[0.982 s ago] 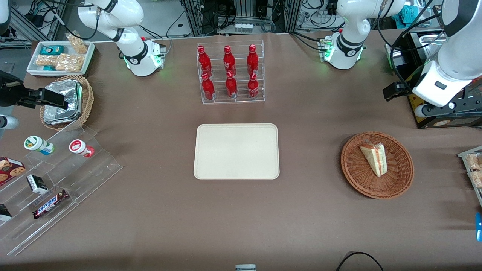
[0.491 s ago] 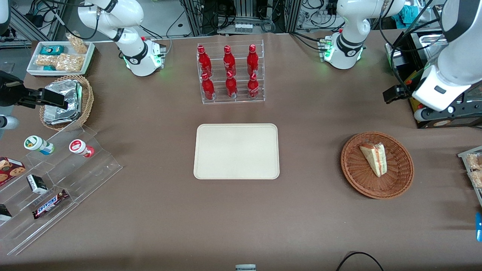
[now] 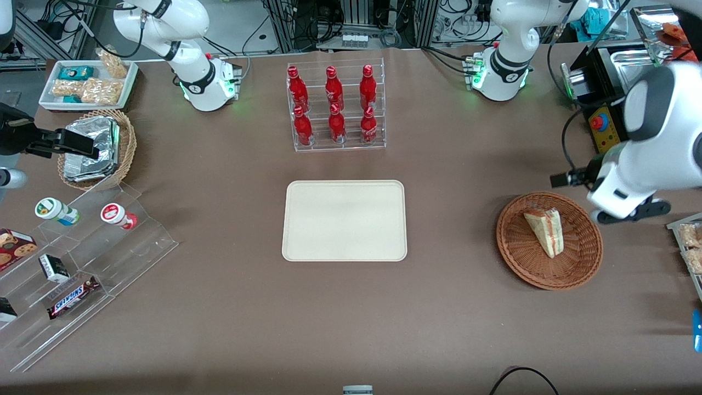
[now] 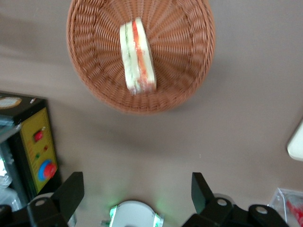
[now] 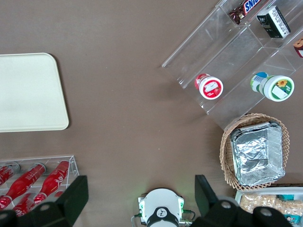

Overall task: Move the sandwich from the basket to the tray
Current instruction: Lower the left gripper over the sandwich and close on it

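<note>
The sandwich (image 3: 545, 231), a pale wedge with red and green filling, lies in the reddish-brown wicker basket (image 3: 549, 269) toward the working arm's end of the table. It also shows in the left wrist view (image 4: 137, 56), lying in the basket (image 4: 189, 71). The left gripper (image 3: 630, 213) hangs in the air just outside the basket's rim, a little farther from the front camera than the sandwich. In the left wrist view the gripper (image 4: 136, 182) is open and empty, its jaws wide apart. The cream tray (image 3: 344, 220) lies bare at the table's middle.
A clear rack of red bottles (image 3: 335, 107) stands farther from the front camera than the tray. A black and yellow box with a red button (image 3: 603, 123) stands near the gripper. A tray of snack packets (image 3: 690, 249) sits at the table edge beside the basket.
The left arm has swung down and nearer to the front camera, from above the black and yellow box to just beside the basket's rim. The sandwich has not moved.
</note>
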Controlling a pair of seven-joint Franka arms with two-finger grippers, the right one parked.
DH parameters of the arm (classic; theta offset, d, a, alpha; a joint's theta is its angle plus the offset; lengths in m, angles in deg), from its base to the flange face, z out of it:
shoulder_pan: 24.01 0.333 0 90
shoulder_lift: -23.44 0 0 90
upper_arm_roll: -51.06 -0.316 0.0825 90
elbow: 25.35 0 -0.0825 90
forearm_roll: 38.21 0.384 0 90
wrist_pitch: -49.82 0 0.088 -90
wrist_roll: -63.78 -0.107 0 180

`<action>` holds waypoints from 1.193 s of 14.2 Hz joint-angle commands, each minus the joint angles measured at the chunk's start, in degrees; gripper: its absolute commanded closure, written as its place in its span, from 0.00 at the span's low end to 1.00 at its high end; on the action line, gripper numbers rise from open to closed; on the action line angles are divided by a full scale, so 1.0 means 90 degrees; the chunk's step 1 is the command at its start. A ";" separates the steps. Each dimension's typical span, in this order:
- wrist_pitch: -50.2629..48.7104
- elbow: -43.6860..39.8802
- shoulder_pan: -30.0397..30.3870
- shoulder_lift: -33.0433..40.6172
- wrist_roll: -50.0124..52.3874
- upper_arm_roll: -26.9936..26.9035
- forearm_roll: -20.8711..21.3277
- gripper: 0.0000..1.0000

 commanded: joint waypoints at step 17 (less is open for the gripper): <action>0.4924 0.2710 0.0384 -0.0861 0.0430 -0.0281 0.0032 0.08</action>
